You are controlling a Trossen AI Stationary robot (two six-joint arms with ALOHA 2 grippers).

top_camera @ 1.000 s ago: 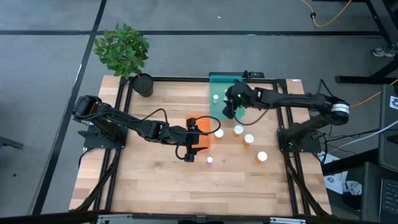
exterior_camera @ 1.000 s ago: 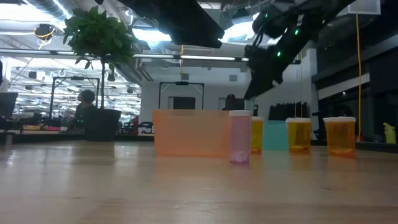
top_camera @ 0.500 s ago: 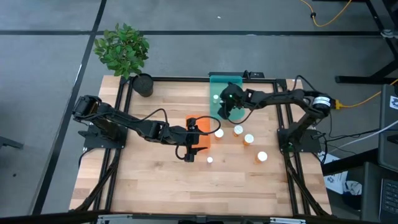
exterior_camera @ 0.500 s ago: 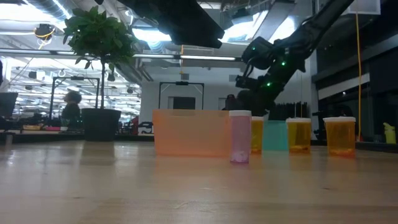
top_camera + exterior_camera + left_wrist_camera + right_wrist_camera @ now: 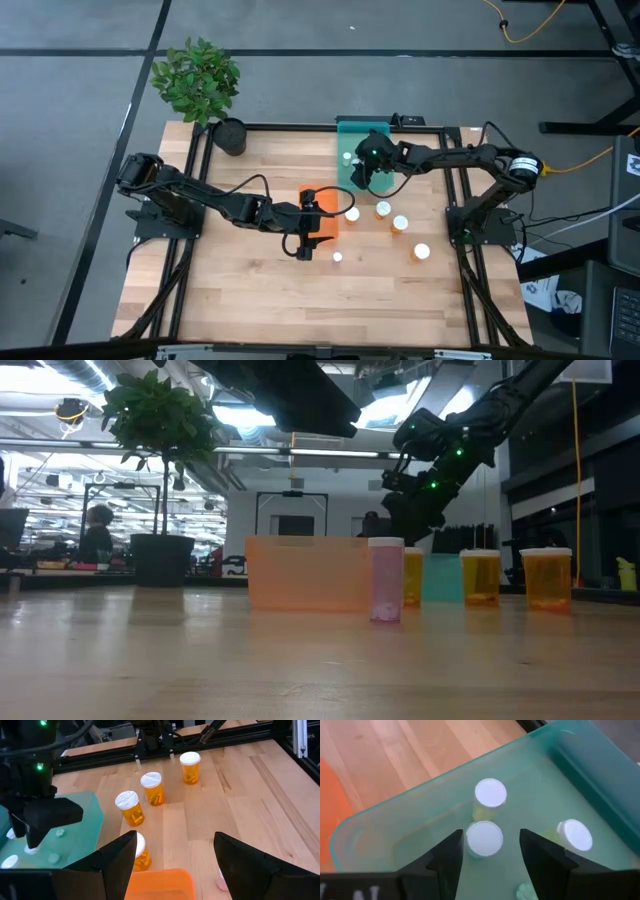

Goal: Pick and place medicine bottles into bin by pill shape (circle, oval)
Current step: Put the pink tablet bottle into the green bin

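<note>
Your right gripper (image 5: pixel 487 851) hangs inside the teal bin (image 5: pixel 580 775), its fingers (image 5: pixel 451 854) parted on either side of a white-capped bottle (image 5: pixel 484 838) with a gap showing at each side, so it looks released rather than held, standing beside two other bottles (image 5: pixel 490 793) already sorted there. Your left gripper (image 5: pixel 172 857) waits over the orange bin (image 5: pixel 159 882) with its fingers spread wide and holding nothing. Four amber bottles (image 5: pixel 152 786) stand on the wooden table (image 5: pixel 250 795) just beyond, likely unsorted, within reach of either arm.
</note>
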